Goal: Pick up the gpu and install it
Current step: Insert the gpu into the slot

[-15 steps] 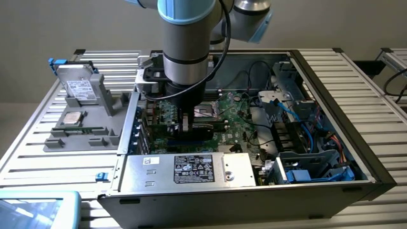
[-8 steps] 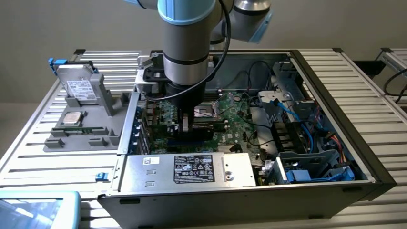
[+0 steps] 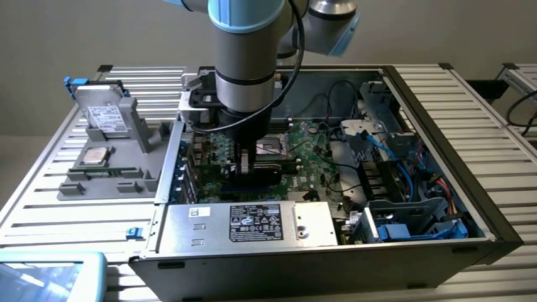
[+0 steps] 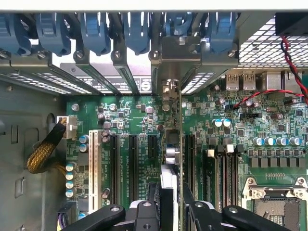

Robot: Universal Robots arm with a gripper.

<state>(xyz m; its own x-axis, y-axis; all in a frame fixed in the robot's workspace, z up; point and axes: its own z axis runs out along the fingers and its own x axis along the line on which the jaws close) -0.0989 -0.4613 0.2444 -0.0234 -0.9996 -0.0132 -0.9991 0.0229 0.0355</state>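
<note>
Green-board gpu is held edge-on by the gripper, jaws closed on its upper edge, at the motherboard slots inside the case. It is judged light, stiff and fragile, so bare edges are best gripped.

No print legible at this range. Black label on the silver power-supply box, 6 o'clock in the exterior view: dense small marks, unreadable. Label on the upright drive, 10 o'clock: unreadable too.
</note>
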